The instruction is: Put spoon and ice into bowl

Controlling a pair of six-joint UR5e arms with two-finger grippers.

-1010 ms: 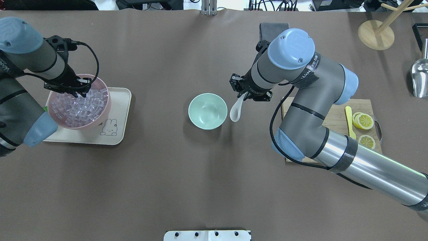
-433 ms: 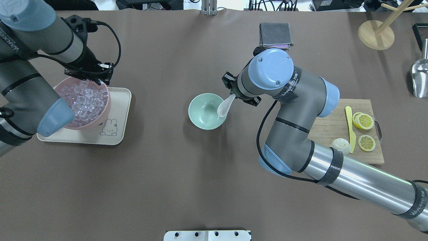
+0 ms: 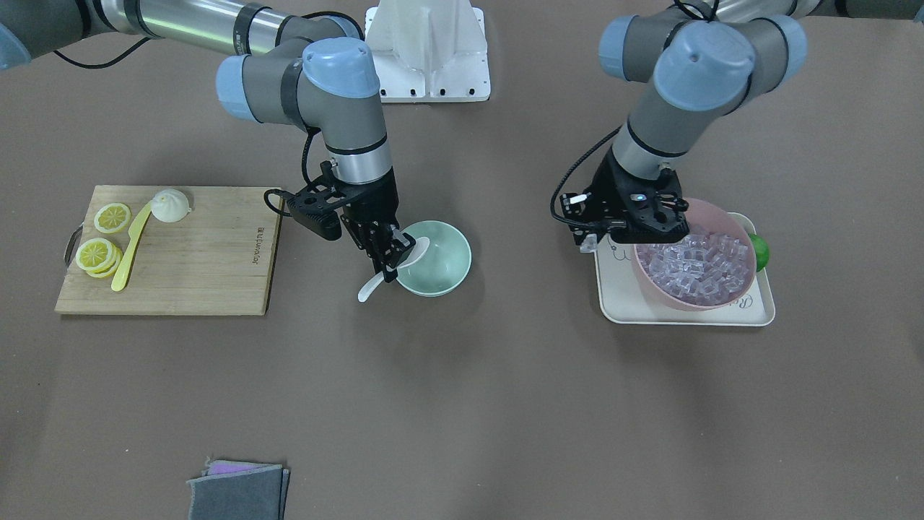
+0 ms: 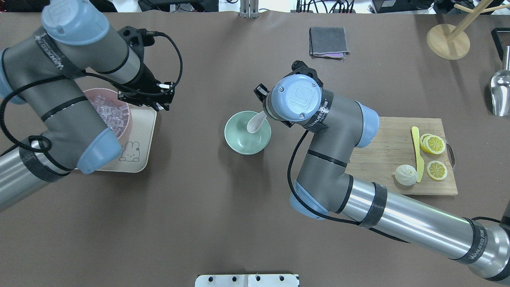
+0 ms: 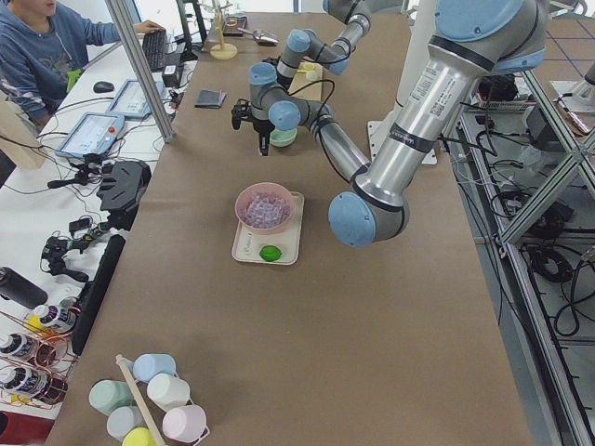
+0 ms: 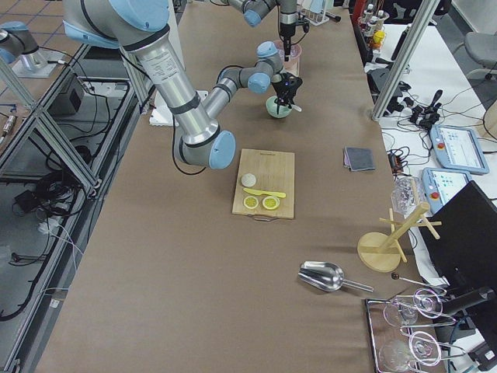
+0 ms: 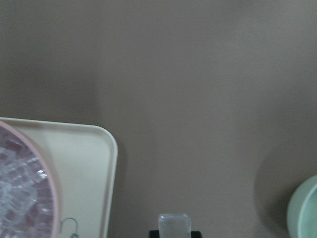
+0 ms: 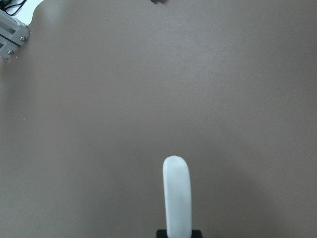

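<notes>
The mint-green bowl [image 4: 239,139] stands mid-table. My right gripper [image 3: 388,261] is shut on the white spoon [image 4: 254,122]. Its scoop hangs tilted over the bowl's far right part, and the handle end sticks out past the rim [image 3: 367,291]. The handle also shows in the right wrist view [image 8: 177,196]. My left gripper [image 4: 160,104] is shut on a clear ice cube [image 7: 174,227]. It hovers over the far right corner of the cream tray [image 4: 139,133], beside the pink bowl [image 4: 126,129] full of ice cubes [image 4: 111,113].
A cutting board [image 4: 382,147] at the right carries a yellow knife [image 4: 416,147], lemon slices [image 4: 434,144] and a bun [image 4: 405,174]. A grey cloth [image 4: 328,42] lies at the far side. A wooden stand [image 4: 448,40] and a metal scoop [image 4: 501,93] are at the far right. A lime [image 3: 759,251] sits on the tray.
My left gripper has lifted out of the pink bowl and moved right to the tray's corner with a cube. My right gripper has carried the spoon left, from beside the mint bowl to over it.
</notes>
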